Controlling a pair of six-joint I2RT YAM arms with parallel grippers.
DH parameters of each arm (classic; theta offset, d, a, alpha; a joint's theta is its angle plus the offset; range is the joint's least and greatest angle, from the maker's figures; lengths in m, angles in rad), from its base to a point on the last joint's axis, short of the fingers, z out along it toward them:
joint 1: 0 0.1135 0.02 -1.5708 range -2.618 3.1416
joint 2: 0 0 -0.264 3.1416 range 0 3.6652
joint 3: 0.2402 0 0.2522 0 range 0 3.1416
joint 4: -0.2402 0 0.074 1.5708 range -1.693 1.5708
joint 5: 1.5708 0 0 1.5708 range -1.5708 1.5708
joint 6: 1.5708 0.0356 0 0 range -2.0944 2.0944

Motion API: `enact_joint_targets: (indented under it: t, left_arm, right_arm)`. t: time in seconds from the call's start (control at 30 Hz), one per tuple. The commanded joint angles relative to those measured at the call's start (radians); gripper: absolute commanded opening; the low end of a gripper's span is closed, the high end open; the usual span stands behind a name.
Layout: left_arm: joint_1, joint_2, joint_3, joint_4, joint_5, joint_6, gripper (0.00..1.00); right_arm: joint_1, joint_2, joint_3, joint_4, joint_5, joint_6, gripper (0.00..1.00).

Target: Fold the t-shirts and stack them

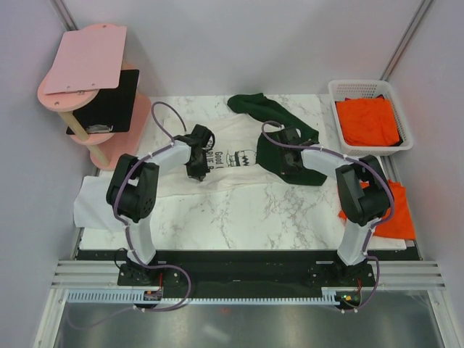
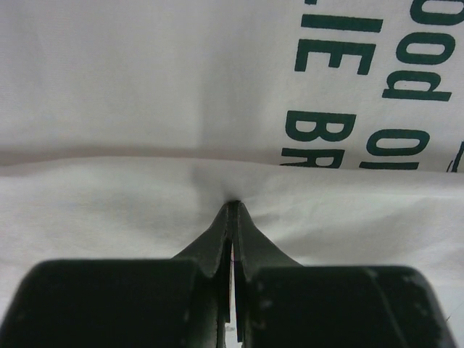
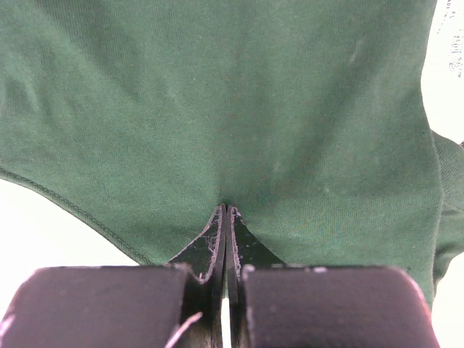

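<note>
The cream-white t-shirt (image 1: 226,177) with the dark green Charlie Brown print lies spread across the marble table (image 1: 239,217). My left gripper (image 1: 196,171) rests on its cream body beside the lettering. In the left wrist view it (image 2: 233,204) is shut, pinching a puckered fold of cream cloth (image 2: 145,203). My right gripper (image 1: 283,154) sits on the dark green sleeve (image 1: 267,158). The right wrist view shows it (image 3: 227,207) shut on that green cloth (image 3: 217,94). Bright orange t-shirts lie in the basket (image 1: 368,119) and at the table's right edge (image 1: 397,214).
A white plastic basket (image 1: 333,90) stands at the back right. A pink shelf stand (image 1: 87,61) with a black item stands at the back left. White material (image 1: 90,206) hangs over the table's left edge. The other green sleeve (image 1: 254,105) bunches near the back edge.
</note>
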Motion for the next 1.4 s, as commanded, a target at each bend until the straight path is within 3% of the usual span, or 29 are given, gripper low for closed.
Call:
enact_joint_targets:
  t: [0.0, 0.43, 0.63, 0.73, 0.77, 0.8, 0.87, 0.9, 0.97, 1.13, 1.23, 1.37]
  left_arm:
    - [-0.044, -0.043, -0.126, -0.062, 0.006, -0.072, 0.02]
    - [-0.176, -0.367, -0.453, -0.074, 0.037, -0.196, 0.02]
    - [-0.222, -0.430, -0.419, -0.095, -0.012, -0.199, 0.02]
    - [-0.222, -0.493, -0.321, -0.146, -0.089, -0.164, 0.12]
    - [-0.222, -0.503, -0.289, -0.163, -0.143, -0.156, 0.27]
    - [-0.220, -0.519, -0.222, -0.196, -0.171, -0.150, 0.40]
    - [-0.213, -0.516, -0.159, -0.213, -0.225, -0.113, 0.73]
    - [-0.194, -0.501, -0.096, -0.224, -0.236, -0.102, 0.81]
    - [-0.165, -0.471, -0.042, -0.241, -0.242, -0.067, 0.89]
    - [0.023, -0.341, 0.086, -0.239, -0.143, 0.022, 0.87]
    - [0.119, -0.266, 0.132, -0.217, -0.095, 0.062, 0.87]
    - [0.159, -0.186, 0.207, -0.218, -0.104, 0.097, 0.88]
  right_arm:
    - [0.023, -0.044, -0.110, -0.212, 0.032, 0.030, 0.00]
    - [0.147, -0.373, -0.302, -0.385, 0.041, 0.138, 0.00]
    - [0.147, -0.486, -0.237, -0.390, 0.122, 0.139, 0.00]
    - [0.145, -0.503, -0.097, -0.362, 0.184, 0.106, 0.09]
    - [0.145, -0.495, -0.056, -0.344, 0.187, 0.060, 0.13]
    - [0.138, -0.483, -0.017, -0.303, 0.210, 0.043, 0.38]
    - [0.112, -0.397, 0.141, -0.286, 0.181, -0.011, 0.52]
    - [0.090, -0.353, 0.205, -0.278, 0.167, -0.022, 0.64]
    - [0.070, -0.201, 0.407, -0.267, 0.127, -0.049, 0.74]
    - [-0.009, 0.170, 0.856, -0.250, -0.001, -0.121, 0.78]
    - [-0.062, 0.320, 1.026, -0.246, -0.078, -0.134, 0.78]
    - [-0.143, 0.419, 1.082, -0.189, -0.195, -0.094, 0.77]
